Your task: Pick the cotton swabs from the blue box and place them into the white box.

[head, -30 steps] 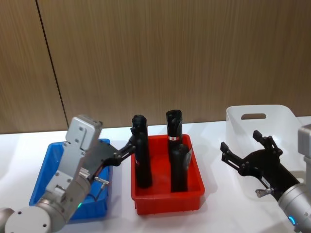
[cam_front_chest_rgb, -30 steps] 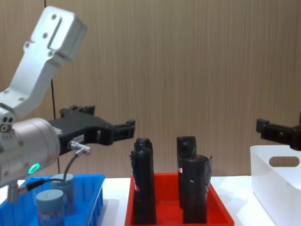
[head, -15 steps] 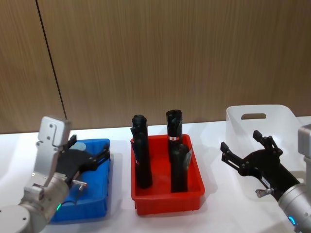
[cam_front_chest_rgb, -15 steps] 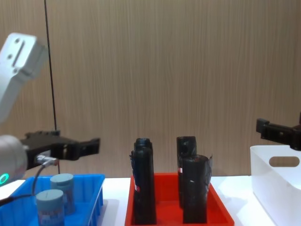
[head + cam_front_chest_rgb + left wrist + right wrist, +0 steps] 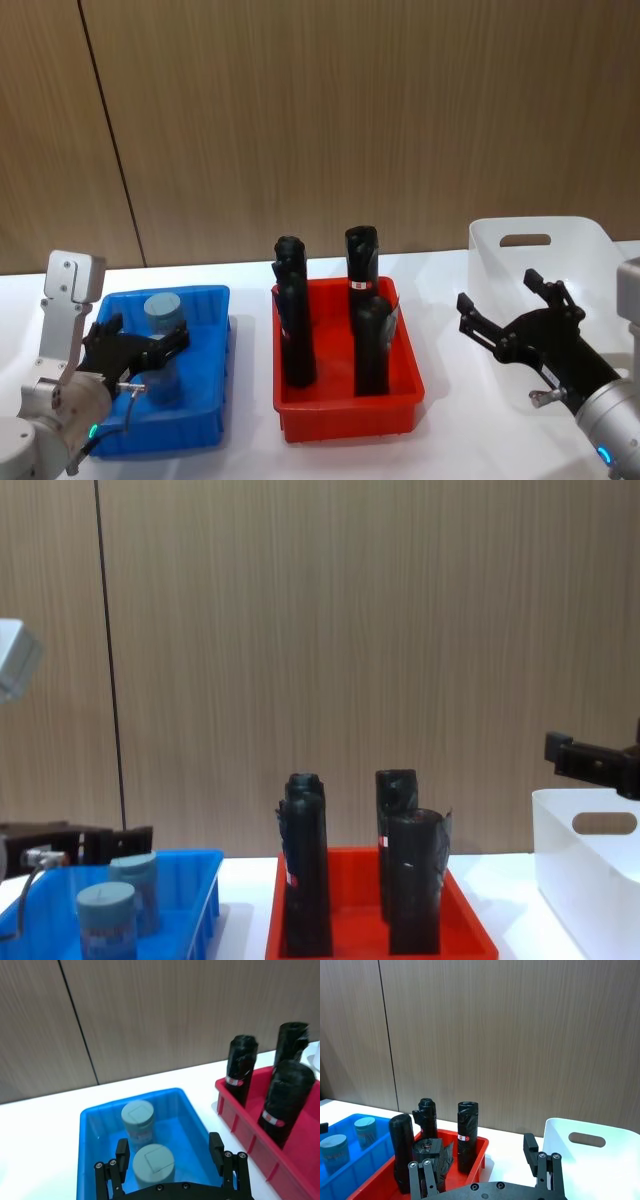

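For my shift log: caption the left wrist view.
Open left gripper lined up on the nearer cotton swabs tub inside the blue box.

Left arm (image 5: 40, 440) is tucked in low on the robot's left side. Its grey wrist block (image 5: 70, 300) stands upright, and the left gripper (image 5: 143, 338) points forward and a bit down. Its black fingers (image 5: 120, 1154) are spread wide apart, both at about the same height. On the other side, the right arm (image 5: 610, 420) comes in from the lower right corner. The right gripper (image 5: 497, 292) is tilted up and angled inward, fingers (image 5: 545, 292) splayed out too. From the chest camera, one of those right fingers pokes in level from the right edge.
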